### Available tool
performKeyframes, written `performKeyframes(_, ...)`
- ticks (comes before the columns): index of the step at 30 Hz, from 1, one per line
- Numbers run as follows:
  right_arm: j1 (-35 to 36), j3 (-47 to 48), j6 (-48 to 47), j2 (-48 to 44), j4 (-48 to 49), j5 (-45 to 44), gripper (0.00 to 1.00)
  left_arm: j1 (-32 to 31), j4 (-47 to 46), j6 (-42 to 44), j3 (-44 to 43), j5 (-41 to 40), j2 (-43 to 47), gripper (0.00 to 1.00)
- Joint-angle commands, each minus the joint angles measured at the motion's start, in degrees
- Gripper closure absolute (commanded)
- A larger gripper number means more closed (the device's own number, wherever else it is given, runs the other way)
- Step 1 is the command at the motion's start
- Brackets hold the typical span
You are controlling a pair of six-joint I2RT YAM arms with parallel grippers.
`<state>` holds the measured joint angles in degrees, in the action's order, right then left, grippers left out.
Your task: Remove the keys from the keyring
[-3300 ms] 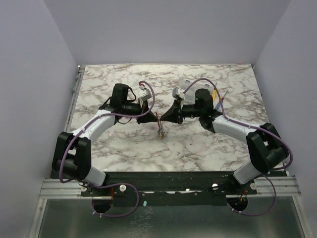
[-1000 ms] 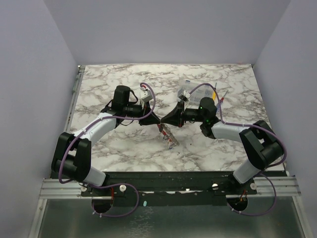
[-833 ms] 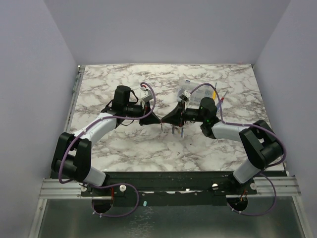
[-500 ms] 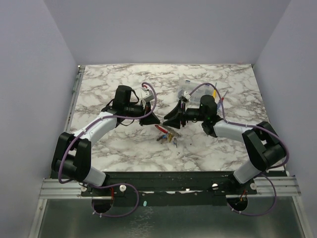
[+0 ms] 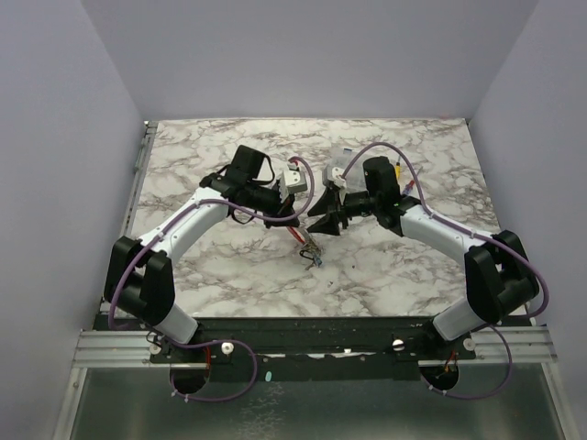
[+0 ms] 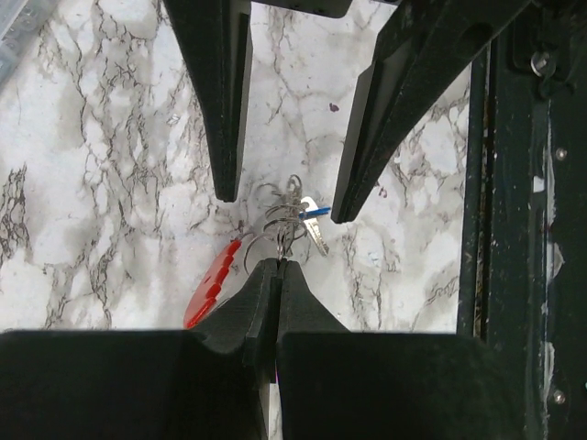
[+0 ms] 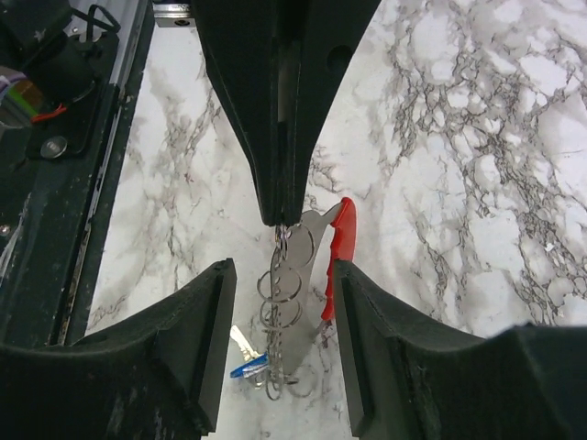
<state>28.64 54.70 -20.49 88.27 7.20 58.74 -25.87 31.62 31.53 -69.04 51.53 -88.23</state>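
On the marble table point(image 5: 183, 156), the left arm point(image 5: 188, 225) reaches in from the left side towards the middle. The left gripper point(image 6: 273, 268) is clenched, with its two fingers pressed together on the wire loops of the keyring point(image 7: 284, 284). The keyring sits at the centre of the table, between the two arms. The bunch hangs from that pinch. A flat red tag point(image 7: 336, 247) is beside the rings, and the small silvery keys point(image 6: 314, 229) are at the lower end, one of them with a blue head. From above, the bunch shows just below the two gripper tips. Whether its lowest key touches the marble cannot be told. The right gripper point(image 7: 282, 270) faces the left one nose to nose. Its fingers are spread apart, one on each side of the rings and tag, and grasp nothing. Behind the right arm point(image 5: 431, 229), near the far right of the table, lies a yellow-handled screwdriver point(image 5: 396, 170), partly hidden.
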Motion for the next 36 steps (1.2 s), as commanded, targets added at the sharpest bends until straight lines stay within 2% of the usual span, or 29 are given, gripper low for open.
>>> performKeyframes(1, -0.2, 0.7, -3.2, -0.3, -4.2, 2.1, 0.46, -1.1, 6.6, 6.7, -3.6, -2.4, -0.6, 1.0)
performKeyframes(7, -0.2, -0.8, 0.5, -0.6, 1.0, 1.8, 0.5, -3.3, 7.1, 6.6, -5.3, -2.4, -1.2, 1.0)
performKeyframes(15, -0.2, 1.9, -1.7, 1.1, -4.8, 5.8, 0.56, -4.4, 8.2, 8.6, -6.9, -2.6, -2.3, 1.0)
performKeyframes(23, -0.2, 3.6, -3.4, 2.6, -9.1, 5.8, 0.63, -4.9, 8.3, 9.1, -7.6, -2.9, -2.9, 1.0)
performKeyframes(27, -0.2, 4.2, -3.4, 3.0, -9.2, 5.2, 0.75, -5.2, 8.3, 9.0, -8.1, -3.0, -3.7, 1.0)
performKeyframes(30, -0.1, 4.6, -3.9, 3.4, -10.3, 5.1, 0.95, -5.2, 8.3, 9.0, -8.6, -2.9, -4.1, 1.0)
performKeyframes(31, -0.2, 4.5, -4.0, 3.3, -10.5, 4.9, 0.99, -5.2, 8.3, 8.9, -8.7, -3.0, -4.2, 1.0)
performKeyframes(36, -0.4, 1.5, 1.3, 1.2, -2.9, 1.8, 0.99, -4.4, 8.0, 6.9, -10.1, -3.2, -5.1, 1.0)
